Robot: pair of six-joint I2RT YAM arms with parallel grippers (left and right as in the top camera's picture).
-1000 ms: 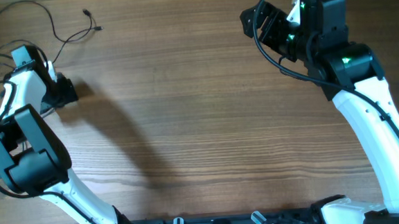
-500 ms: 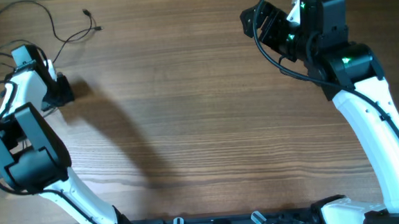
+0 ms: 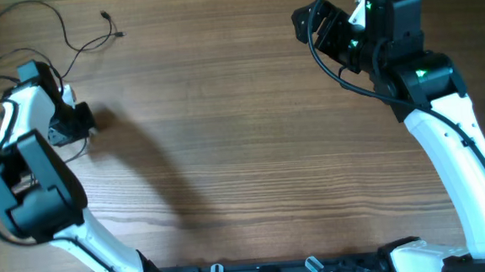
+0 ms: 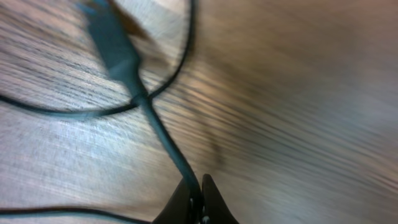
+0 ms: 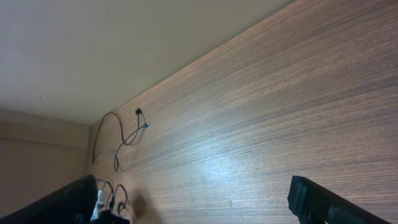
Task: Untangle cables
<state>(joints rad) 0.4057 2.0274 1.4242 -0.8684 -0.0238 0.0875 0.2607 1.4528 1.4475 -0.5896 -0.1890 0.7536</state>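
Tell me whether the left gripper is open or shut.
Shut. In the wrist view the left gripper pinches a cable, fingertips together.

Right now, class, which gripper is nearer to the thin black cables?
Left. The left gripper is pinching one of the cables; the right gripper hangs open far across the table, touching none.

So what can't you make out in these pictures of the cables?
Left wrist: motion blur smears the cables and a plug. Its type is unreadable, and the loops run off the frame.
Overhead: they are too thin to count or trace. Some run off the left edge, and the left gripper hides its grip point.
Right wrist: they are far off and tiny, so crossings can't be seen.
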